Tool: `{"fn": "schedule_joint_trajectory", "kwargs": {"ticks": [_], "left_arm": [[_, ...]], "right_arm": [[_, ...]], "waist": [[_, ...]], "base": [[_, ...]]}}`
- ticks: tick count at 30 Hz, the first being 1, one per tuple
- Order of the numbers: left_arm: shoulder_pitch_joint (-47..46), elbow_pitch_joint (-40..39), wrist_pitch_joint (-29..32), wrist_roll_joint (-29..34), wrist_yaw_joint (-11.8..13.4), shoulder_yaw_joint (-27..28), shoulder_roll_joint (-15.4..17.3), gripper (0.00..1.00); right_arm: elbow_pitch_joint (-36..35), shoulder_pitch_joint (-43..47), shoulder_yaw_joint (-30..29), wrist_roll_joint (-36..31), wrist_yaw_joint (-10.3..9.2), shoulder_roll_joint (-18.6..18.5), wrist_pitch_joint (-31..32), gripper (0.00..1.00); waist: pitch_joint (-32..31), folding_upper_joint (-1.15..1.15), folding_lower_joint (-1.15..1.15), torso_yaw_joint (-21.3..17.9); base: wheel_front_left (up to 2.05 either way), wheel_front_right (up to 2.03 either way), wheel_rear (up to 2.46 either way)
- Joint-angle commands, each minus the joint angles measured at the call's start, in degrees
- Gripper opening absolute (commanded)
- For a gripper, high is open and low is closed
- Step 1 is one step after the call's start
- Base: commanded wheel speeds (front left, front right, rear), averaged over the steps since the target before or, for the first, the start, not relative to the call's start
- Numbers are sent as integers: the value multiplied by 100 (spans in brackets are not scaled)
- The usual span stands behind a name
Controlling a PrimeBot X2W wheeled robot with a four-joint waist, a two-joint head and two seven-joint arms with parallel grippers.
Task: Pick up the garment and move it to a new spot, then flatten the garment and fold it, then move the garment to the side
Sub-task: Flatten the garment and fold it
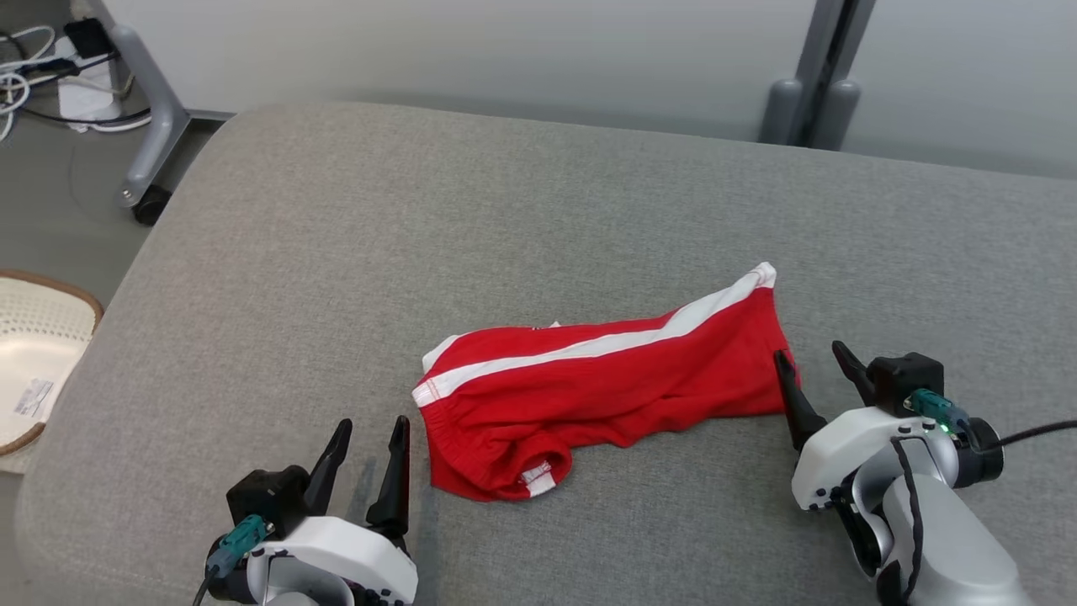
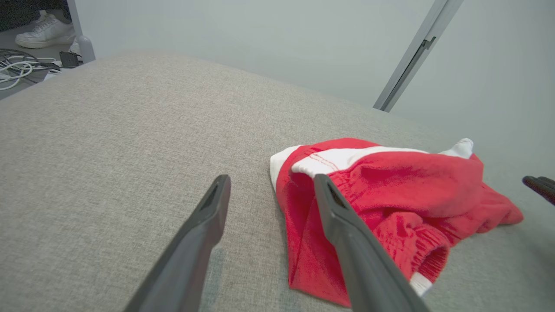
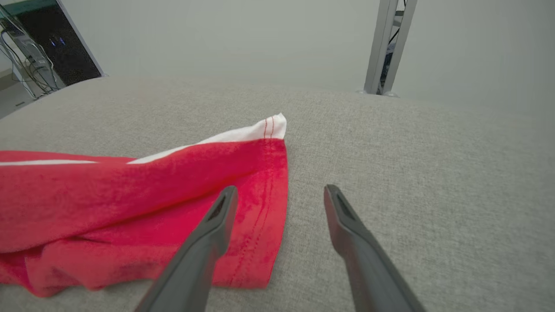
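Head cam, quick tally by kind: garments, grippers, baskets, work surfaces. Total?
Garments: 1, the red garment with a white stripe
Grippers: 2, the left gripper and the right gripper
Baskets: 1, the pale basket on the floor at the left
Work surfaces: 1, the grey padded surface
Total: 5

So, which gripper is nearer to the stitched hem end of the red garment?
Right. The right gripper is at the hem, one finger over its edge; the left gripper is beside the opposite, gathered end of the red garment.
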Motion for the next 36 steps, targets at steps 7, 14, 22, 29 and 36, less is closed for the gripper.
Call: {"fn": "schedule_joint_trajectory", "kwargs": {"ticks": [7, 14, 22, 29, 36], "left_arm": [[3, -237, -1, 3, -1, -22, 24, 100], [60, -366, 0, 52, -11, 133, 23, 100], [176, -295, -1, 97, 40, 278, 27, 100], [343, -205, -1, 151, 106, 382, 25, 100], [540, -160, 0, 329, 219, 536, 26, 100]], "right_arm": [[1118, -496, -363, -565, -2, -55, 4, 47], [1092, -248, -373, -503, -2, -51, 4, 0], [177, 590, 133, 20, -2, -37, 3, 0], [-422, 1352, 649, 409, -2, -37, 3, 0], [-873, 1755, 710, 565, -2, -40, 2, 100]], "waist": [[242, 0, 0, 330], [137, 0, 0, 79], [-227, 0, 0, -542], [-518, 0, 0, -970], [-757, 0, 0, -1188]], "base": [[0, 0, 0], [0, 0, 0], [0, 0, 0], [0, 0, 0], [0, 0, 0]]}}
